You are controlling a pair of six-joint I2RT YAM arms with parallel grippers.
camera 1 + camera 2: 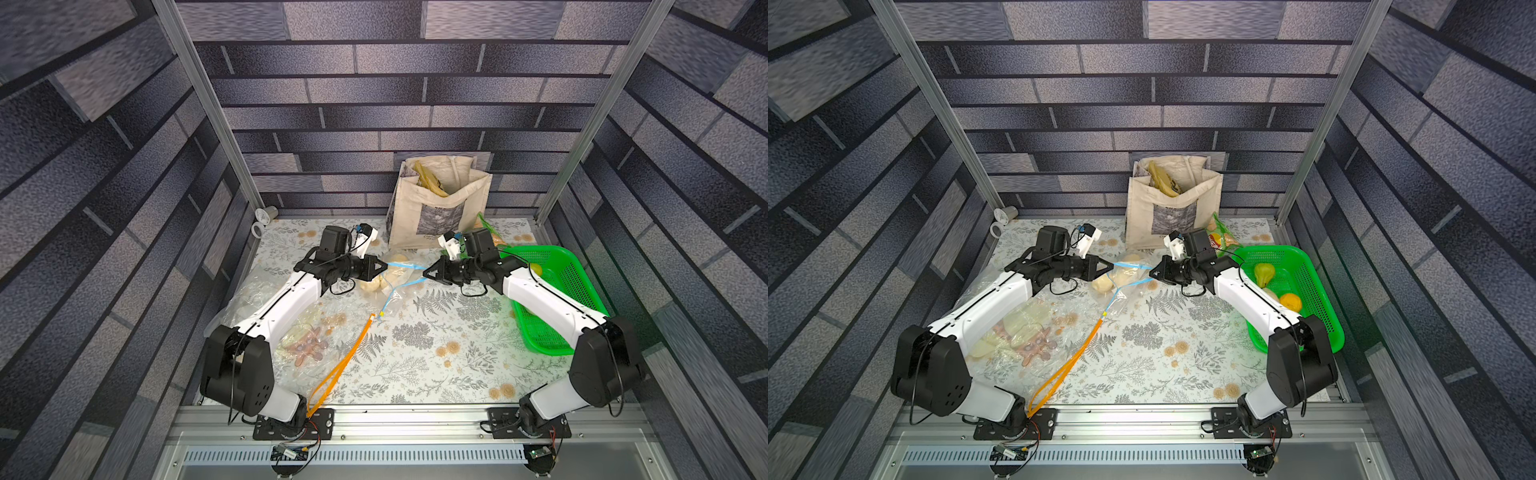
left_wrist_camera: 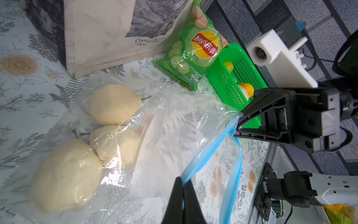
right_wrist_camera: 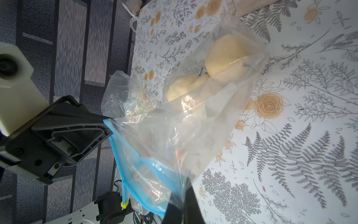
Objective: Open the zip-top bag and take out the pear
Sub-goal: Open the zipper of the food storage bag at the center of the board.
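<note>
Zip-top bag (image 1: pixel 392 291) lies mid-frame in both top views on the desk (image 1: pixel 436 357), pale pears (image 2: pixel 114 104) inside. Left gripper (image 1: pixel 383 265) and right gripper (image 1: pixel 425 272) are each clamped on the blue zip strip (image 2: pixel 205 153). Best play: widen the already open mouth to reach a pear without dragging the fruit.

Looking steeply down from high above onto the whole desk (image 1: pixel 436 365) in both top views. Looking from each wrist, close in, from opposite sides at the same zip-top bag (image 2: pixel 174 120).
</note>
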